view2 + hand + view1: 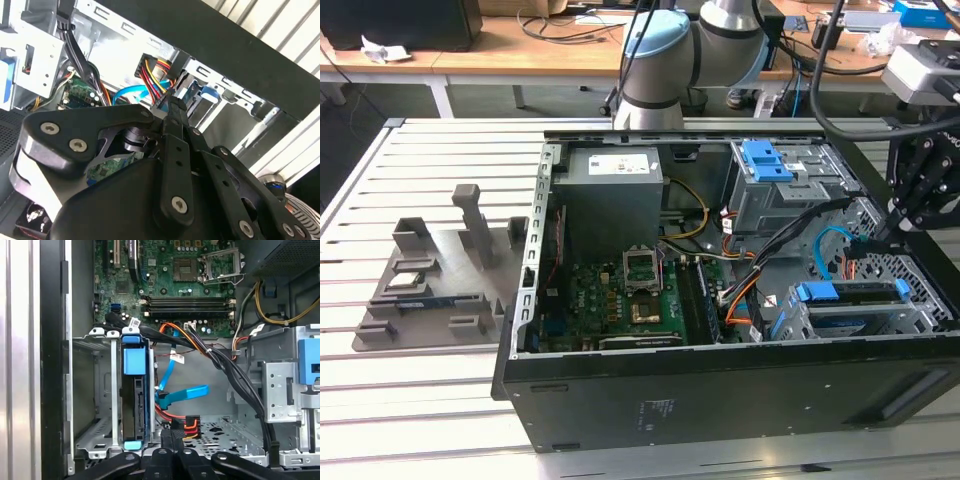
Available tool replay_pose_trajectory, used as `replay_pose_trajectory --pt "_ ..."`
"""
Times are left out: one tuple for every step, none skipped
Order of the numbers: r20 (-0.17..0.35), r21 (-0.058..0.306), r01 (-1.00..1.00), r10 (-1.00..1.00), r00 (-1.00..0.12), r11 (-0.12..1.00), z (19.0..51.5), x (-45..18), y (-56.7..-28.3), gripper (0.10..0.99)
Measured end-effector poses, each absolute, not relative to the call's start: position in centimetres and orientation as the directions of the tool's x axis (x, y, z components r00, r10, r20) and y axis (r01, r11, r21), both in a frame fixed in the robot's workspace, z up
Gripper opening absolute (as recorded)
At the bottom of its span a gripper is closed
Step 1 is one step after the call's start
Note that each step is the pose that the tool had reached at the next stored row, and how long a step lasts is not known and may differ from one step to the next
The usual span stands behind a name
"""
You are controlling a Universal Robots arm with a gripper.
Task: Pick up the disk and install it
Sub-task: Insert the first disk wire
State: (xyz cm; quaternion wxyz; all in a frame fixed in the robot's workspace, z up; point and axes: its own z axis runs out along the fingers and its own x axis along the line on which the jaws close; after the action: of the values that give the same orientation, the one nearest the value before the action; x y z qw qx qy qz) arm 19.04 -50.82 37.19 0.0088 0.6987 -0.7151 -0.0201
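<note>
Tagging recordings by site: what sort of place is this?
Likely a robotics lab or electronics workshop. An open computer case lies on a slatted metal table, a grey jig sits beside it, and a desk with cables stands behind the arm.

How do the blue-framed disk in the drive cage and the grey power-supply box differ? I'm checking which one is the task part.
The blue-framed black disk is slim and stands on edge in the metal drive cage; the grey power-supply box is larger and blocky, at the case's far side. The disk has blue plastic ends; the box has a white sticker. Both sit inside the open black computer case.
</note>
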Motion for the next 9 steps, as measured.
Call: replay_pose_trajectory --pt "-0.015 0.041 -0.999 -1.0 -0.024 0.023 37.08 19.07 -50.78 0.106" --pt "-0.015 0.041 -0.999 -1.0 -0.024 0.023 37.04 19.07 -50.76 0.106" --pt "-0.014 0.041 -0.999 -1.0 -0.024 0.023 37.05 19.07 -50.76 0.106" --pt "-0.014 0.041 -0.999 -1.0 -0.023 0.023 37.05 19.08 -50.76 0.106" --pt "-0.014 0.041 -0.999 -1.0 -0.024 0.023 37.04 19.08 -50.76 0.106" --pt "-0.014 0.041 -0.999 -1.0 -0.024 0.023 37.04 19.08 -50.76 0.114" --pt "-0.014 0.041 -0.999 -1.0 -0.023 0.023 37.04 19.08 -50.76 0.173" --pt "-0.014 0.041 -0.999 -1.0 -0.024 0.023 37.04 19.07 -50.76 0.235" --pt "-0.014 0.041 -0.999 -1.0 -0.023 0.023 37.04 19.08 -50.76 0.235"
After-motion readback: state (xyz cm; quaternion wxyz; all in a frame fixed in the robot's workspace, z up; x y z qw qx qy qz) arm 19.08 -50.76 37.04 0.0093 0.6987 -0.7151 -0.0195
